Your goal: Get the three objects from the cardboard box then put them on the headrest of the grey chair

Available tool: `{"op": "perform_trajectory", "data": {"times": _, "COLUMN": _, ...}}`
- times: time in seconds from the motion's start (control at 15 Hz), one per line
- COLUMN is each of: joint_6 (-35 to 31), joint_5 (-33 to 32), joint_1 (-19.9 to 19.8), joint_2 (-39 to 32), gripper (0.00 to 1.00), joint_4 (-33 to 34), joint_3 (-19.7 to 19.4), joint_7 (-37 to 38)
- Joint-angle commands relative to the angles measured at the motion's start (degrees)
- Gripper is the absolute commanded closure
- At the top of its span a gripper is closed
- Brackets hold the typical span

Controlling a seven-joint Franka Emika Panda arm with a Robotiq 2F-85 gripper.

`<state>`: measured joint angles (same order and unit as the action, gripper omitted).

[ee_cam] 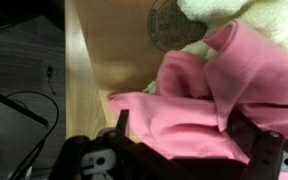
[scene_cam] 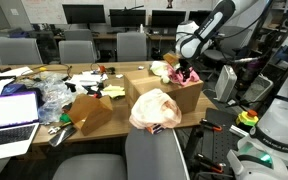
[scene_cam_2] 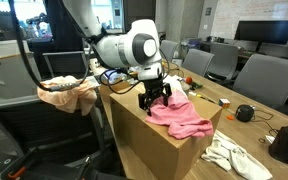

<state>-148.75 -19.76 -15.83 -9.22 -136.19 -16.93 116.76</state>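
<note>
In an exterior view I see the gripper (scene_cam: 189, 72) low over the box (scene_cam: 174, 95), and a peach cloth (scene_cam: 156, 110) draped on the chair (scene_cam: 154, 155) top. In an exterior view the pink cloth (scene_cam_2: 184, 118) lies at the box top, its length running from the gripper toward lower right. In the wrist view my fingers (ee_cam: 119, 125) stand spread, straddling it.

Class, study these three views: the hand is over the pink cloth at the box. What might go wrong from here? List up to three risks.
1. The hand is open over the bunched pink cloth; it may pinch only one fold, which could slip out on lifting.
2. The white cloth lies against the pink one and might get dragged along.
3. The peach cloth sits loosely atop the chair; adding another could knock it off.
</note>
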Motion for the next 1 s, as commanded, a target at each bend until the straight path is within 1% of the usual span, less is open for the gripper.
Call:
{"op": "perform_trajectory", "data": {"times": 0.0, "joint_6": -1.3, "joint_5": -1.1, "joint_1": 2.1, "joint_2": -1.8, "gripper": 0.00, "joint_4": 1.7, "joint_3": -2.4, "joint_7": 2.2}}
{"op": "perform_trajectory", "data": {"times": 0.13, "joint_6": -1.3, "joint_5": -1.4, "joint_1": 2.7, "joint_2": -1.8, "gripper": 0.00, "joint_4": 2.1, "joint_3": -2.9, "joint_7": 2.6}}
{"op": "perform_trajectory", "data": {"times": 0.2, "joint_6": -1.2, "joint_5": -1.2, "joint_1": 3.0, "joint_2": -1.9, "gripper": 0.25, "joint_4": 2.2, "joint_3": -3.0, "joint_7": 2.6}}
{"op": "perform_trajectory", "data": {"times": 0.27, "joint_6": -1.0, "joint_5": -1.3, "joint_1": 3.2, "joint_2": -1.8, "gripper": 0.28, "joint_4": 2.3, "joint_3": -3.1, "joint_7": 2.7}}
{"op": "perform_trajectory", "data": {"times": 0.33, "joint_6": -1.1, "joint_5": -1.4, "joint_1": 3.4, "joint_2": -1.8, "gripper": 0.34, "joint_4": 2.5, "joint_3": -3.3, "joint_7": 2.9}}
{"op": "perform_trajectory", "data": {"times": 0.47, "joint_6": -1.1, "joint_5": -1.4, "joint_1": 3.7, "joint_2": -1.6, "gripper": 0.51, "joint_4": 2.5, "joint_3": -3.5, "joint_7": 3.1}}
{"op": "perform_trajectory", "data": {"times": 0.6, "joint_6": -1.1, "joint_5": -1.6, "joint_1": 3.8, "joint_2": -1.5, "gripper": 0.65, "joint_4": 2.6, "joint_3": -3.6, "joint_7": 3.4}}
{"op": "perform_trajectory", "data": {"times": 0.8, "joint_6": -1.2, "joint_5": -1.8, "joint_1": 3.9, "joint_2": -1.0, "gripper": 0.89, "joint_4": 2.2, "joint_3": -3.8, "joint_7": 3.9}}
{"op": "perform_trajectory", "data": {"times": 0.87, "joint_6": -1.4, "joint_5": -1.7, "joint_1": 3.9, "joint_2": -0.9, "gripper": 0.95, "joint_4": 2.0, "joint_3": -3.9, "joint_7": 3.9}}
{"op": "perform_trajectory", "data": {"times": 0.93, "joint_6": -1.4, "joint_5": -1.9, "joint_1": 4.0, "joint_2": -0.4, "gripper": 0.99, "joint_4": 1.6, "joint_3": -4.0, "joint_7": 4.0}}
